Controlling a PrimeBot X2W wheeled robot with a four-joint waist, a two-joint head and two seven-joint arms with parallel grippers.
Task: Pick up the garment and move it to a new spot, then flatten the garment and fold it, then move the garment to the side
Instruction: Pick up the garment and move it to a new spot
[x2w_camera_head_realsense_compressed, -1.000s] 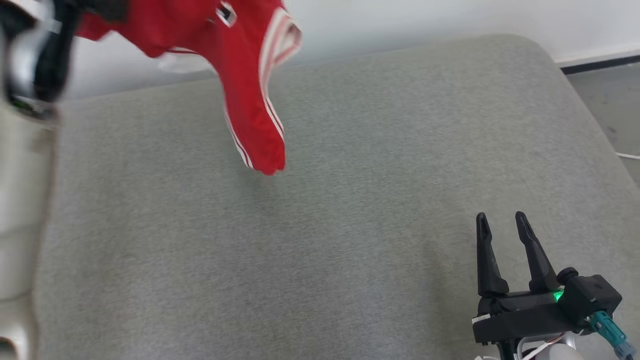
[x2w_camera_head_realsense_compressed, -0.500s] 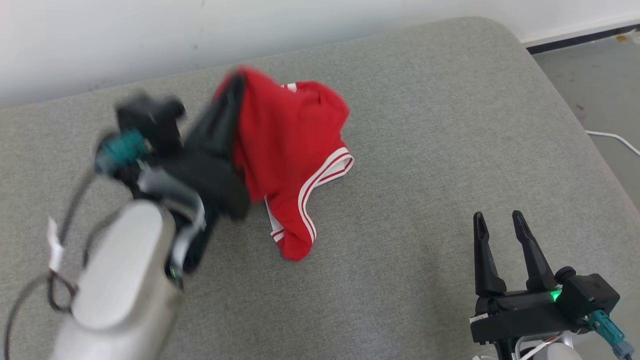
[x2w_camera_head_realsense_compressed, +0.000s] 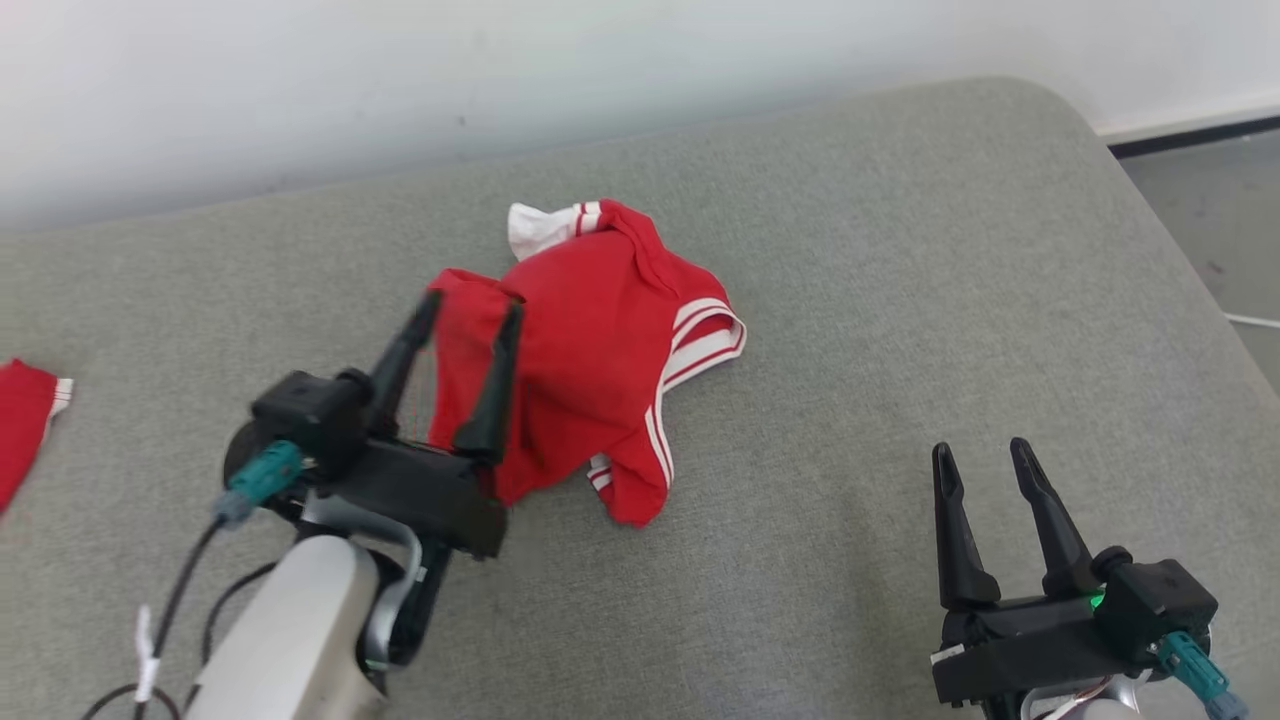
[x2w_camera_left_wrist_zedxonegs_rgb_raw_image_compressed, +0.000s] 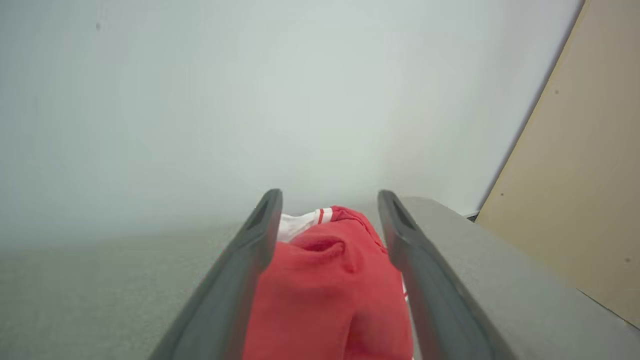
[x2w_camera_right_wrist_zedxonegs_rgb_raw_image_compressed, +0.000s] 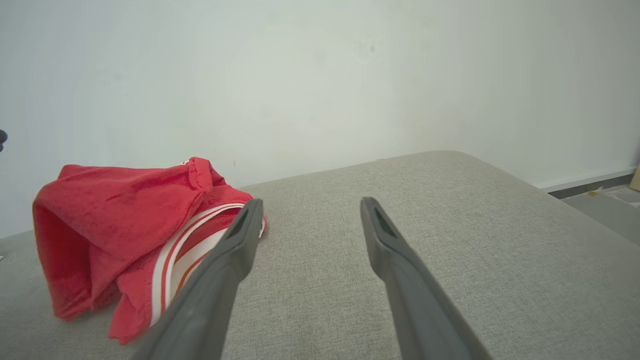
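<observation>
Garment (x2w_camera_head_realsense_compressed: 600, 350) now lies heaped on the cushion (x2w_camera_head_realsense_compressed: 900, 300): left gripper (x2w_camera_head_realsense_compressed: 472, 305), at its nine o'clock, just parted jaws; right gripper (x2w_camera_head_realsense_compressed: 980, 448) jaws stand apart.

Left gripper (x2w_camera_head_realsense_compressed: 473, 305): jaws spread wide; two long dark fingers (x2w_camera_head_realsense_compressed: 492, 385) run almost parallel, pointing up and a little right in the head view.
Left wrist (x2w_camera_head_realsense_compressed: 410, 485): black housing behind the finger bases, with a teal plug (x2w_camera_head_realsense_compressed: 255, 480) to their left.
Left forearm (x2w_camera_head_realsense_compressed: 290, 630): pale and rounded, rising from behind the wrist.
Right gripper (x2w_camera_head_realsense_compressed: 980, 449): jaws wide apart; fingers point up, tips leaning slightly left.
Right wrist (x2w_camera_head_realsense_compressed: 1030, 640): black block below the finger bases, with a green light (x2w_camera_head_realsense_compressed: 1097, 601) lit to their right.
Spacing: the two grippers are well apart.
</observation>
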